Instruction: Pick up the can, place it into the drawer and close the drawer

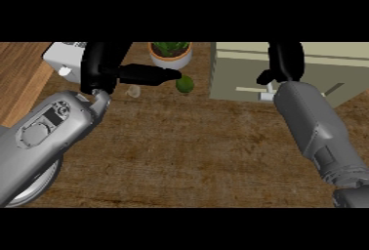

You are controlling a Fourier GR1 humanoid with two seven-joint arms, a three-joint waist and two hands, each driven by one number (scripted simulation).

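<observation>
R hand (pixel 282 61) hangs over the boxy beige drawer (pixel 238 73), fingers curled, holding nothing visible. L hand (pixel 108 66), glossy black: fingers extended beside smooth green oval object (pixel 184 84).

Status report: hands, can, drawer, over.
Left hand up by the white box, fingers straight. Right hand at the drawer; fingers unclear. Can not visible. Green fruit beside the plant pot.

The right hand (pixel 282 63) covers part of the drawer unit (pixel 346 73), so its fingers cannot be read against the front. The left hand (pixel 108 66) hides much of the white appliance (pixel 61 58), and the potted plant (pixel 171 52) is cut off at the top. A small pale thing (pixel 134 91) beside the left forearm is too faint to name
</observation>
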